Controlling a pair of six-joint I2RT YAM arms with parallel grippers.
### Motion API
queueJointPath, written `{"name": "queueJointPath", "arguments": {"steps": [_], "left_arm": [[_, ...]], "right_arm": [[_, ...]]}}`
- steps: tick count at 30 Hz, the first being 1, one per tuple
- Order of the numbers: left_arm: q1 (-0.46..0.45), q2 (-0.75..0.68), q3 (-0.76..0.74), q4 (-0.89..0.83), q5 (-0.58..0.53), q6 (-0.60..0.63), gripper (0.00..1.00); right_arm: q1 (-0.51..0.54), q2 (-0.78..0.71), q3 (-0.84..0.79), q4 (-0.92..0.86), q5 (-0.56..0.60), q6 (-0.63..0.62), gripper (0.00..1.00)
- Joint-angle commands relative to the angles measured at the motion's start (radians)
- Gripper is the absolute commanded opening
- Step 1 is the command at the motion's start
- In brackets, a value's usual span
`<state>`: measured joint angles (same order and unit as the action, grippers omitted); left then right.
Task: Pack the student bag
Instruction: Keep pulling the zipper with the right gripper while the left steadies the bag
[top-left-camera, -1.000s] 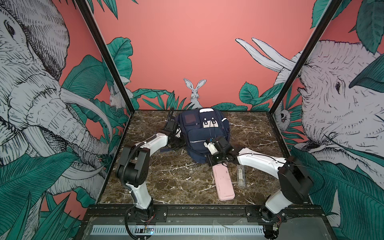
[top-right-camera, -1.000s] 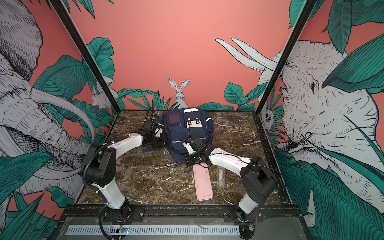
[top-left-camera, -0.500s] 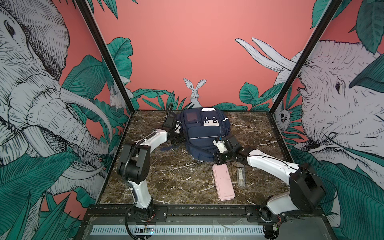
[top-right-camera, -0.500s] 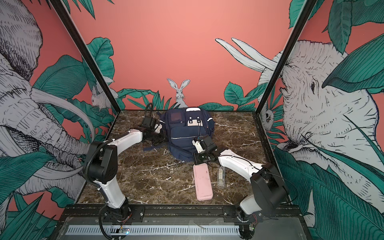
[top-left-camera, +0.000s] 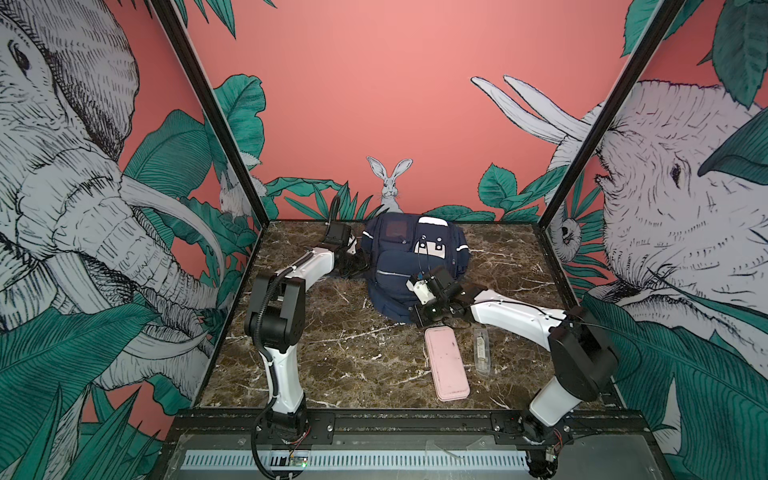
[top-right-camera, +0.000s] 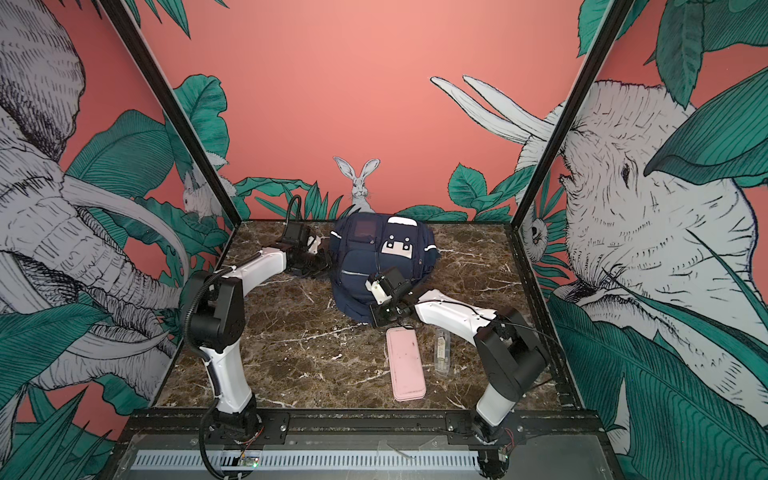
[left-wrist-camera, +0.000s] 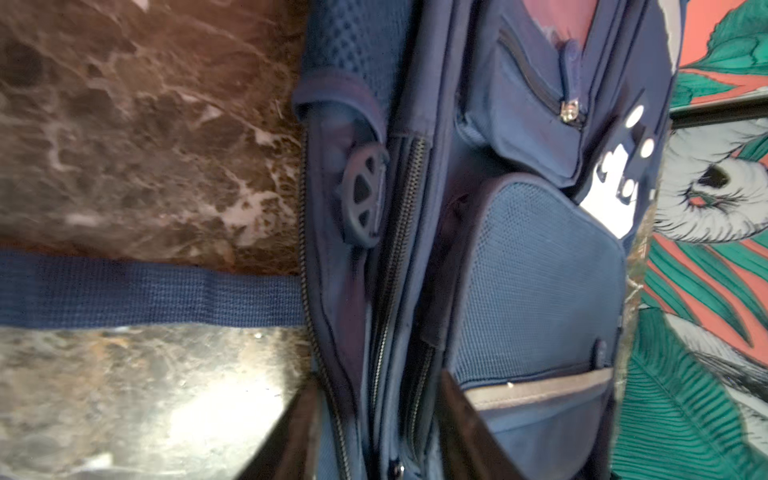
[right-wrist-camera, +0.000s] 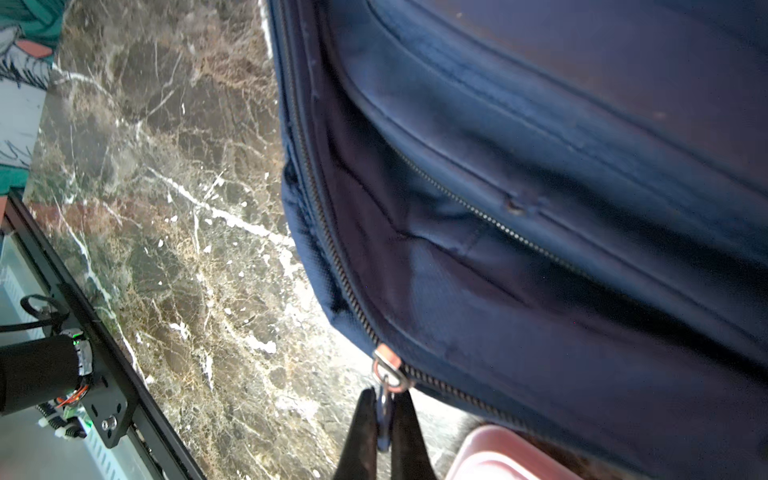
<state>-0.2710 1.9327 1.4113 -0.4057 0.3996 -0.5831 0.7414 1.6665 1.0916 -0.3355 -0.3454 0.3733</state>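
student bag (top-left-camera: 399, 257) lies at the back middle of the bench (top-left-camera: 332, 353). right gripper (right-wrist-camera: 384, 399) is pinched tight on the zipper pull (right-wrist-camera: 388, 372), so drag along the teeth (right-wrist-camera: 332, 249), not upward. left gripper (left-wrist-camera: 376, 382) sits parted around the bag's side seam (left-wrist-camera: 395, 257), holding nothing; i'd clamp it there first to brace.

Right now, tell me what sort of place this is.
Probably a staged robot test booth: jungle-mural walls in black frame posts, a marble-look tabletop, left arm and right arm bolted to a front rail.
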Motion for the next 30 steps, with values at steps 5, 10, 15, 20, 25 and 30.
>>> {"name": "queueJointPath", "arguments": {"steps": [5,10,15,20,25,30], "left_arm": [[-0.011,-0.211,-0.164,-0.049,-0.022,0.058,0.6],[-0.061,-0.29,-0.23,-0.061,-0.033,0.06,0.63],[-0.119,-0.316,-0.269,-0.048,-0.041,0.035,0.64],[-0.148,-0.317,-0.305,-0.025,-0.041,0.007,0.63],[-0.166,-0.32,-0.337,-0.013,-0.051,-0.004,0.59],[-0.175,-0.28,-0.322,0.015,-0.042,-0.016,0.5]], "right_arm": [[0.03,0.031,0.073,-0.017,-0.052,-0.008,0.0],[0.038,0.044,0.09,-0.023,-0.057,-0.013,0.0],[0.044,0.045,0.092,-0.021,-0.059,-0.013,0.0],[0.046,0.05,0.096,-0.021,-0.058,-0.016,0.0],[0.047,0.046,0.098,-0.023,-0.061,-0.015,0.0],[0.053,0.052,0.107,-0.022,-0.067,-0.015,0.0]]}}
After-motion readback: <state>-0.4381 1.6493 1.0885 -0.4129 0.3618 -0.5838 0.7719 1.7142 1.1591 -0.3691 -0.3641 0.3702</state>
